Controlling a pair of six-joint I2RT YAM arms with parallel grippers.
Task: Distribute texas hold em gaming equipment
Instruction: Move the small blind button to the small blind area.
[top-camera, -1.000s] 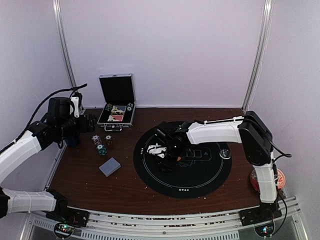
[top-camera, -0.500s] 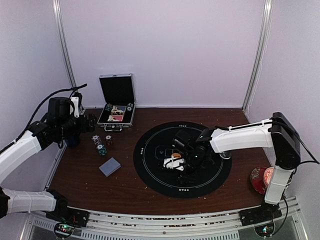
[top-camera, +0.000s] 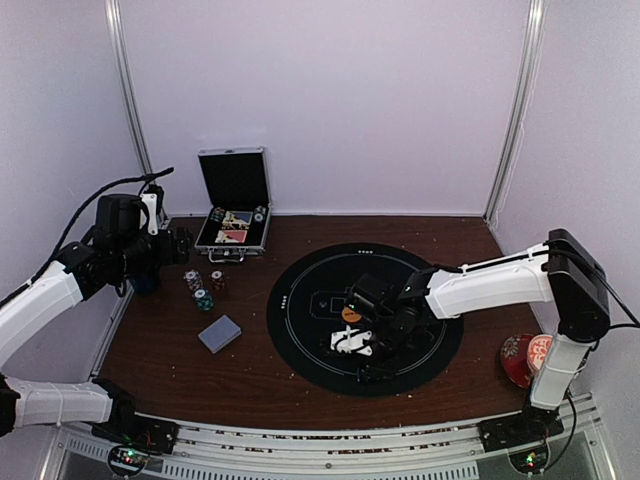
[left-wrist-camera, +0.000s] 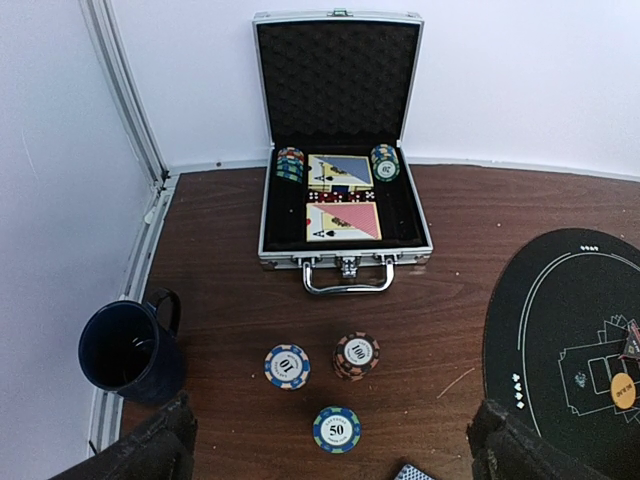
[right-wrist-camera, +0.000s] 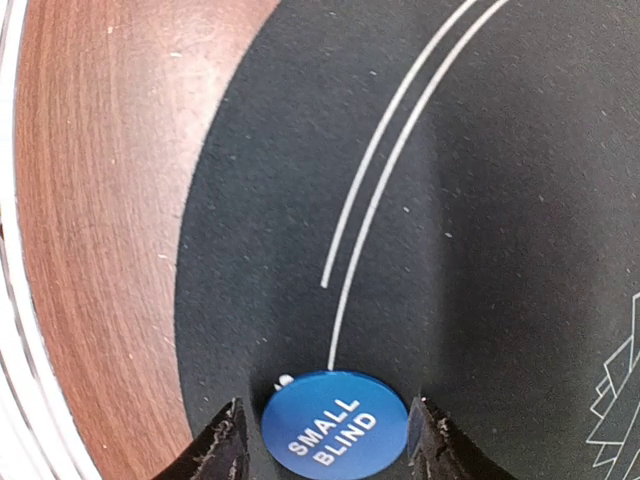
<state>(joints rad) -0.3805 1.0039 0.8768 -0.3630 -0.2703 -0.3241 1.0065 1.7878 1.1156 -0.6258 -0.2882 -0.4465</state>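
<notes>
1. Straddling the blue disc, your right gripper has one finger on each side of it. You cannot tell whether the fingers pinch the disc or only flank it.
2. That disc, lettered SMALL BLIND, lies flat on the black mat, close to the mat's near edge, over the end of a white line.
3. Your orange disc lies on the mat just beyond the gripper, toward the mat's middle.
4. Your left gripper hangs over the far left part of the desk, jaws spread wide with nothing between them.
5. Under it, three small stacks of chips sit on the desk between the mat's left edge and a dark mug at the desk's left edge. An open case behind them holds cards and more chips.
6. A deck of cards lies nearer you, left of the mat. A flat, round red object lies by the desk's near right corner.
</notes>
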